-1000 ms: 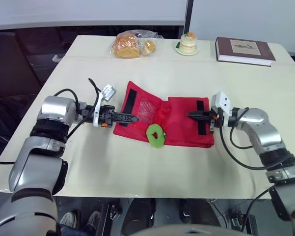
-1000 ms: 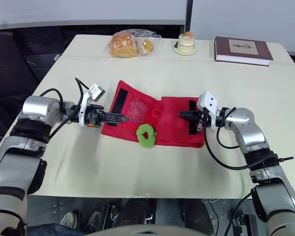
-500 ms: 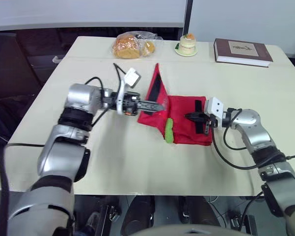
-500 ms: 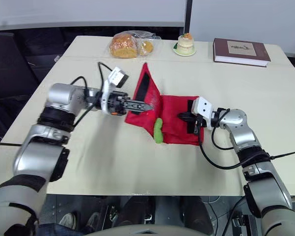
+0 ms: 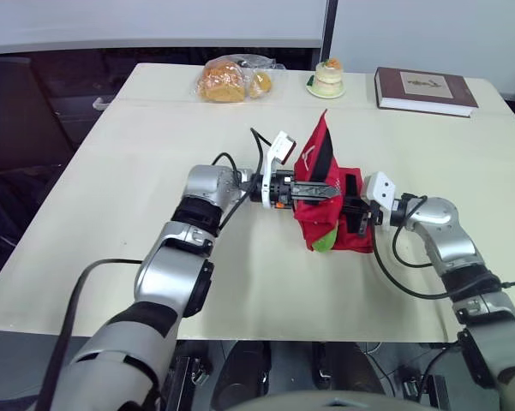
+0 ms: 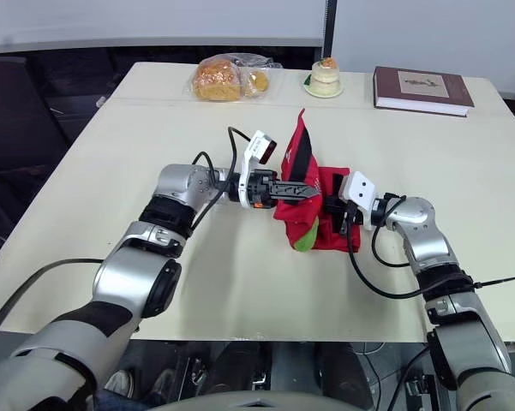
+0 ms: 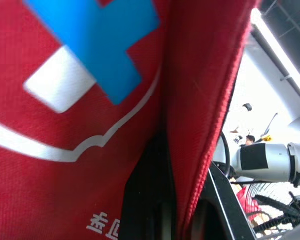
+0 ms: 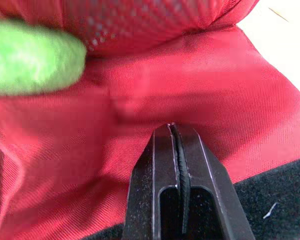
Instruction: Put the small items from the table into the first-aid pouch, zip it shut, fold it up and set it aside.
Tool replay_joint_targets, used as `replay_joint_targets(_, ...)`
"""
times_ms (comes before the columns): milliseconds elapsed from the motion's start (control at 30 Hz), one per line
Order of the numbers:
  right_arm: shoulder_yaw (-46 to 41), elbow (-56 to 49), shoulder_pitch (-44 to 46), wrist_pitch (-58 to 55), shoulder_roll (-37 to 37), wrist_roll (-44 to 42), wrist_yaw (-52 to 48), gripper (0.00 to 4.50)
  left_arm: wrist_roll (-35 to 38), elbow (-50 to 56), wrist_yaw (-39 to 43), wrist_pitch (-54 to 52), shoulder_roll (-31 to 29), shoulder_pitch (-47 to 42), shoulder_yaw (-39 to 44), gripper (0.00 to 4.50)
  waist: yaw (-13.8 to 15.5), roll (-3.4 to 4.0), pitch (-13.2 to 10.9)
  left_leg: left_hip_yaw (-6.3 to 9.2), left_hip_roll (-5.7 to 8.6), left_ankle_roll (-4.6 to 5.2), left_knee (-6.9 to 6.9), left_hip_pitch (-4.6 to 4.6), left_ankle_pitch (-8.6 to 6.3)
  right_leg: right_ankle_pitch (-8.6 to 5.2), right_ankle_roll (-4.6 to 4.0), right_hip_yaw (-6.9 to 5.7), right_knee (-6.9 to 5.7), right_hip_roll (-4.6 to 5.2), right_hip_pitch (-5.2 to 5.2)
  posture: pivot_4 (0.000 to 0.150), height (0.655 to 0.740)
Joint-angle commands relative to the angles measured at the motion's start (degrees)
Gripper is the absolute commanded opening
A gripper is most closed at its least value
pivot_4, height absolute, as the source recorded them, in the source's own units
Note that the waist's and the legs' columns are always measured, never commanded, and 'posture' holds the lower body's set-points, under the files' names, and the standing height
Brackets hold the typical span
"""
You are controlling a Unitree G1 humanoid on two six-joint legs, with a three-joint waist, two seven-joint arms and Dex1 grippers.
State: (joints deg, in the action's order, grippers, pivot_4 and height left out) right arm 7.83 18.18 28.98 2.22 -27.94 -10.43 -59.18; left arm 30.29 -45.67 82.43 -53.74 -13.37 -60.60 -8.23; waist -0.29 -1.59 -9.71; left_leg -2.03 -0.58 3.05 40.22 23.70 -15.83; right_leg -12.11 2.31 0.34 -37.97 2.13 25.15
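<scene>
Overhead, left gripper (image 5: pixel 326 192) grasping upright pouch flap (image 5: pixel 319 147); close-up, right gripper (image 8: pixel 175 131) clenched beside green item (image 8: pixel 30 62).

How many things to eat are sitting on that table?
2. A bag of bread lies at the far edge of the table; a small cake stands to its right, near the book.

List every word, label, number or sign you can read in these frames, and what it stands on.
No text can be quoted in full.
Sign: a blue and white cross on the red first-aid pouch.
White characters below the cross: cut off at the edge, unreadable.
Cover label on the book: too small to read.
</scene>
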Motion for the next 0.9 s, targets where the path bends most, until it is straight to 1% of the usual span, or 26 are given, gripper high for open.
replay_joint_targets(33, -4.59, -9.24, -6.03, -10.48, -2.43, -5.44, 1.88, 0.05, -1.38, -3.34, 1.39, 2.93, 1.46, -1.60, 1.08, 0.00, 0.19, 0.01, -0.01, 0.02, 0.01, 0.02, 0.02, 0.04, -0.01, 0.00, 0.00, -0.02, 0.01, 0.01, 0.00, 0.150, 0.7289)
replay_joint_targets(100, -8.11, -15.90, -8.71, -16.83, -3.62, -10.41, 2.95, 0.05, -2.29, -5.36, 1.47, 4.30, 1.95, -2.05, 1.32, 0.00, 0.53, 0.03, -0.02, 0.04, 0.04, 0.06, 0.04, 0.06, -0.03, 0.00, 0.00, -0.03, 0.01, 0.06, 0.00, 0.150, 0.7289)
replay_joint_targets(233, -20.94, -28.55, -17.86, -26.57, -9.19, -20.92, 4.93, 0.05, -4.22, -8.78, 1.49, 6.60, 3.76, -2.34, 1.59, 0.00, 1.18, 0.21, -0.09, 0.15, 0.09, 0.10, 0.04, 0.15, -0.06, -0.01, 0.00, -0.17, 0.03, 0.12, 0.02, 0.150, 0.7289)
replay_joint_targets(333, -30.40, -33.86, -24.95, -28.96, -12.57, -26.15, 4.49, 0.05, -5.79, -11.33, 1.72, 7.96, 5.34, -2.32, 1.41, 0.00, 1.38, 0.25, -0.09, 0.20, 0.12, 0.16, 0.05, 0.19, -0.09, -0.01, 0.01, -0.22, 0.07, 0.12, 0.00, 0.150, 0.7289)
replay_joint_targets(433, -37.99, -37.02, -29.48, -30.80, -13.81, -30.63, 5.24, 0.05, -7.06, -13.43, 2.45, 9.06, 6.62, -2.44, 1.35, 0.00, 1.02, 0.25, -0.09, 0.28, 0.15, 0.18, 0.06, 0.14, -0.11, -0.01, 0.01, -0.30, 0.10, 0.12, -0.07, 0.150, 0.7289)
replay_joint_targets(500, -41.94, -38.73, -31.79, -31.98, -14.16, -32.89, 6.09, 0.05, -7.90, -15.18, 1.55, 10.72, 7.65, -2.74, 2.03, 0.00, 1.02, 0.27, -0.08, 0.25, 0.13, 0.18, 0.05, 0.07, -0.11, -0.01, 0.02, -0.27, 0.07, 0.09, -0.10, 0.150, 0.7289)
replay_joint_targets(533, -43.74, -39.83, -32.78, -32.73, -14.14, -34.37, 6.85, 0.54, -8.33, -16.28, 0.88, 11.93, 8.22, -2.98, 2.61, 0.00, 1.05, 0.27, -0.07, 0.26, 0.13, 0.19, 0.05, 0.08, -0.11, -0.01, 0.02, -0.27, 0.07, 0.09, -0.10, 0.150, 0.7289)
replay_joint_targets(567, -45.06, -40.81, -33.56, -33.29, -14.05, -35.57, 7.56, 0.94, -8.72, -17.18, 0.41, 12.90, 8.64, -3.20, 3.15, 0.69, 1.10, 0.27, -0.07, 0.27, 0.13, 0.19, 0.05, 0.08, -0.11, -0.02, 0.02, -0.29, 0.09, 0.09, -0.12, 0.150, 0.7289)
replay_joint_targets(600, -46.15, -41.75, -34.32, -33.66, -13.87, -36.47, 8.20, 1.44, -8.89, -18.04, -0.18, 13.70, 8.99, -3.45, 3.79, 1.01, 1.13, 0.27, -0.08, 0.28, 0.13, 0.19, 0.05, 0.09, -0.11, -0.02, 0.02, -0.29, 0.10, 0.09, -0.12, 0.150, 0.7289)
replay_joint_targets(633, -47.25, -43.00, -35.41, -33.99, -13.71, -37.32, 8.77, 1.95, -9.03, -19.02, -0.57, 14.43, 9.35, -3.85, 4.62, 1.43, 1.12, 0.27, -0.08, 0.29, 0.13, 0.19, 0.05, 0.10, -0.11, -0.02, 0.02, -0.30, 0.12, 0.10, -0.12, 0.150, 0.7289)
replay_joint_targets(700, -48.85, -44.98, -37.30, -34.38, -13.50, -38.48, 9.82, 2.72, -9.06, -20.51, -1.34, 15.30, 9.93, -4.59, 6.25, 2.21, 1.17, 0.27, -0.08, 0.30, 0.13, 0.19, 0.05, 0.10, -0.11, -0.02, 0.02, -0.31, 0.12, 0.10, -0.13, 0.150, 0.7289)
replay_joint_targets(733, -49.20, -45.68, -38.06, -34.38, -13.57, -38.65, 10.19, 3.28, -9.00, -20.99, -1.45, 15.58, 10.14, -4.91, 6.98, 2.70, 1.14, 0.27, -0.08, 0.35, 0.13, 0.19, 0.06, 0.10, -0.11, -0.02, 0.02, -0.34, 0.12, 0.10, -0.14, 0.150, 0.7289)
replay_joint_targets(800, -49.51, -46.78, -39.13, -34.39, -13.69, -39.09, 10.95, 4.22, -8.58, -21.77, -1.99, 15.99, 10.48, -5.69, 8.89, 3.58, 1.14, 0.27, -0.07, 0.35, 0.14, 0.19, 0.06, 0.09, -0.11, -0.02, 0.02, -0.35, 0.12, 0.10, -0.16, 0.150, 0.7289)
replay_joint_targets(833, -49.66, -47.19, -39.40, -34.44, -13.67, -39.45, 11.41, 4.49, -8.31, -22.05, -2.22, 16.10, 10.61, -6.09, 9.81, 3.95, 1.12, 0.27, -0.07, 0.37, 0.14, 0.19, 0.06, 0.06, -0.11, -0.02, 0.02, -0.36, 0.13, 0.10, -0.20, 0.150, 0.7289)
replay_joint_targets(867, -49.79, -47.46, -39.58, -34.41, -13.69, -39.70, 11.83, 4.50, -8.19, -22.19, -2.36, 16.26, 10.74, -6.39, 10.58, 4.43, 1.12, 0.27, -0.07, 0.37, 0.14, 0.19, 0.06, 0.05, -0.11, -0.02, 0.02, -0.36, 0.13, 0.10, -0.21, 0.150, 0.7289)
replay_joint_targets(900, -49.86, -47.59, -39.69, -34.28, -13.83, -39.70, 12.25, 4.50, -8.08, -22.26, -2.54, 16.40, 10.88, -6.66, 11.37, 4.43, 1.12, 0.27, -0.07, 0.37, 0.14, 0.19, 0.06, 0.05, -0.11, -0.02, 0.03, -0.36, 0.13, 0.10, -0.21, 0.150, 0.7289)
